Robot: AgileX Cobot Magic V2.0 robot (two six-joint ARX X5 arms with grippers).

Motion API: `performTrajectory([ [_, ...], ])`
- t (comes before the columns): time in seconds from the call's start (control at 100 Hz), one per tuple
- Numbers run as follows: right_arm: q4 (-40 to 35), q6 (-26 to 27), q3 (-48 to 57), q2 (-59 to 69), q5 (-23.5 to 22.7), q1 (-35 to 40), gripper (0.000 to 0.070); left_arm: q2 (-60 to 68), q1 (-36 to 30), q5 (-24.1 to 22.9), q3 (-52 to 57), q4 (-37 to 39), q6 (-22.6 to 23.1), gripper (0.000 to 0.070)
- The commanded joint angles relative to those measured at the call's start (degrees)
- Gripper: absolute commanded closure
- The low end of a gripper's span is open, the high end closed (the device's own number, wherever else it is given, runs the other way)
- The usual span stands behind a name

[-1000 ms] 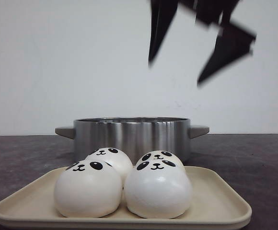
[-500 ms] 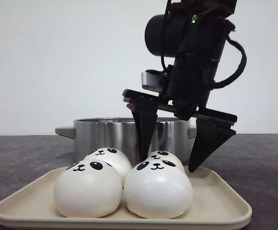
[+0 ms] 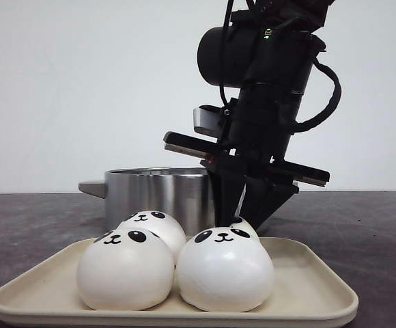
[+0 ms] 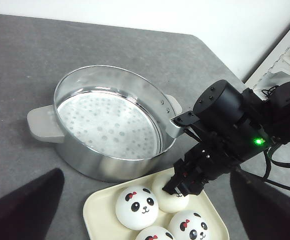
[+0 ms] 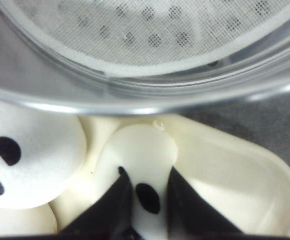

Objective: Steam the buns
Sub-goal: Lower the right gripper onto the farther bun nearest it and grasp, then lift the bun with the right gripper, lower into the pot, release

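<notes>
Nearest to me, a cream tray [image 3: 307, 287] sits on the dark table [image 3: 375, 232] with four panda-faced buns [image 3: 225, 270] huddled together on it, two at the front and two behind. The right gripper [image 3: 244, 215] reaches down on the back right bun [image 4: 169, 196], its black fingers [image 5: 116, 200] pinched narrow against its sides so the soft dough bulges between them. Just beyond the tray stands the steel steamer pot [image 3: 160, 195] with a perforated liner [image 4: 105, 125] inside, and the left gripper [image 4: 145, 220] hangs above the scene, fingers spread wide and holding nothing.
</notes>
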Motion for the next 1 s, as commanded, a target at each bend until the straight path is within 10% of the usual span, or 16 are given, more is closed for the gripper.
performTrajectory([
  [0.0,-1.5,0.6,0.9,0.0,0.8,0.9,0.0697,0.3,-0.4,-0.3,0.8,0.6,0.4,0.0024],
  [0.29,-6.6,-1.5,9.6,-14.4,0.2,4.8,0.0697,0.3,-0.5,-0.9,0.8,0.7,0.4,0.0024],
  [0.47,-4.9,-5.4,21.5,-17.6,10.5,4.6,0.0697,0.3,-0.5,-1.4,0.8,0.7,0.4,0.0023],
  [0.99,-1.0,-12.2,31.9,3.4,13.2,-5.7,0.0697,0.3,-0.5,-1.8,0.8,0.7,0.4,0.0023],
])
